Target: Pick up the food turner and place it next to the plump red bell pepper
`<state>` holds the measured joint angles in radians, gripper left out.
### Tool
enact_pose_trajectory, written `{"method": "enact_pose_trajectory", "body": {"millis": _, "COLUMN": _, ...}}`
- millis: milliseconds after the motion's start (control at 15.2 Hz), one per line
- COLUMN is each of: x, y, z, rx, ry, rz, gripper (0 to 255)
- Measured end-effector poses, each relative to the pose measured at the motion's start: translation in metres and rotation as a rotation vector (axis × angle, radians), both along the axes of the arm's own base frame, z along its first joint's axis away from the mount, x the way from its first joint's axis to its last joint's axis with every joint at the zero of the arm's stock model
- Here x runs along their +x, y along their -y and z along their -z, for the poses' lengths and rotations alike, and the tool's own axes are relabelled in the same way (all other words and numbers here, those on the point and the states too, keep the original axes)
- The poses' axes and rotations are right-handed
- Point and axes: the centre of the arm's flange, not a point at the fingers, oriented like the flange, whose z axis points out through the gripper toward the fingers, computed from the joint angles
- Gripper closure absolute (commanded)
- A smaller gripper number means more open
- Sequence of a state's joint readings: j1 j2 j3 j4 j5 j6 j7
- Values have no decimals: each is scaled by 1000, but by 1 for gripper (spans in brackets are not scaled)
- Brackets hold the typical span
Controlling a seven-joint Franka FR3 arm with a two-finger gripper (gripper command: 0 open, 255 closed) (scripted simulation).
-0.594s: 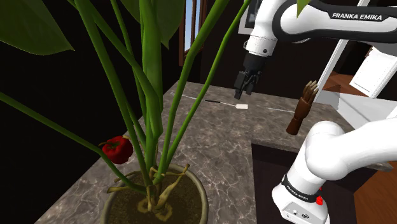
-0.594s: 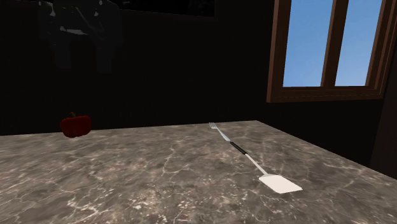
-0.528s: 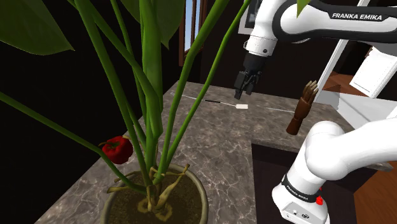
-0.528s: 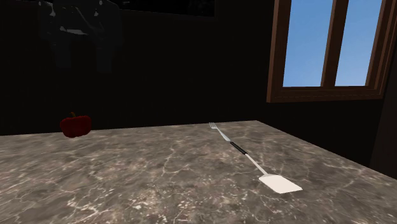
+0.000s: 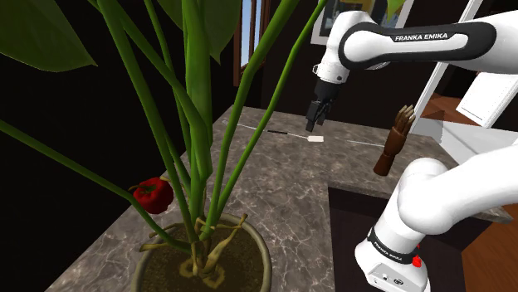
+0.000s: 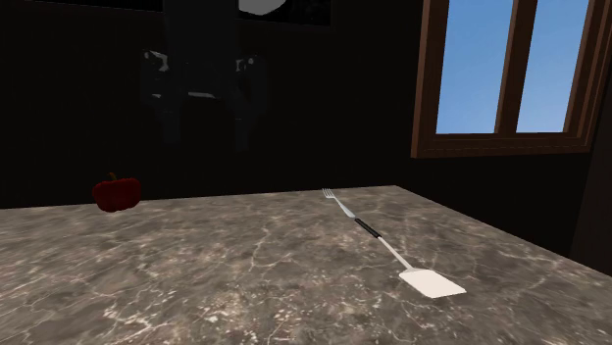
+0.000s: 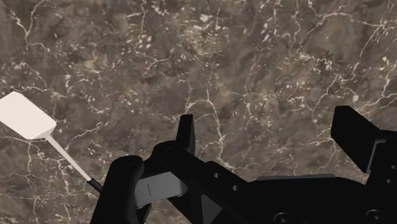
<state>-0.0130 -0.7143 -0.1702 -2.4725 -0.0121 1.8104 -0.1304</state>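
We hold gripper point(image 7: 267, 126) jaws wide, empty, over counter point(image 7: 254, 51). Food turner point(image 7: 25, 114) lies flat, outside jaw gap, off to one side. Risk: we descend unaligned, close on nothing, thin handle skids.

**Q:** Which colours identify the food turner point(image 6: 392, 252)?
**A:** White blade, pale shaft, black grip.
**Q:** And the remaining items?
**A:** Counter point(image 6: 196, 284): dark brown marble with pale veining. Bell pepper point(image 5: 152, 193): red. Plant stems point(image 5: 197, 99): green. Arm point(image 5: 415, 37): white with dark joints. Gripper point(image 5: 314, 123): black. Window frame point(image 6: 427, 78): brown, against blue sky point(image 6: 476, 59).
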Motion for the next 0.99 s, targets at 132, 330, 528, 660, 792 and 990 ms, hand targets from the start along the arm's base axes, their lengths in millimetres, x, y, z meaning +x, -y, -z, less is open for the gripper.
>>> {"method": "enact_pose_trajectory", "body": {"millis": 132, "x": 8, "y": 20, "z": 12, "rx": -7, "ry": 2, "rz": -31, "gripper": 0}}
{"method": "enact_pose_trajectory", "body": {"millis": 330, "x": 24, "y": 53, "z": 30, "rx": -16, "ry": 5, "rz": -77, "gripper": 0}}
{"method": "enact_pose_trajectory", "body": {"millis": 528, "x": 44, "y": 83, "z": 48, "rx": -27, "ry": 8, "rz": -124, "gripper": 0}}
{"method": "enact_pose_trajectory", "body": {"millis": 660, "x": 57, "y": 99, "z": 62, "rx": -33, "ry": 11, "rz": -155, "gripper": 0}}
{"method": "enact_pose_trajectory", "body": {"millis": 792, "x": 69, "y": 118, "z": 72, "rx": -40, "ry": 12, "rz": -185, "gripper": 0}}
{"method": "enact_pose_trajectory", "body": {"millis": 990, "x": 87, "y": 142, "z": 88, "rx": -49, "ry": 15, "rz": -231, "gripper": 0}}
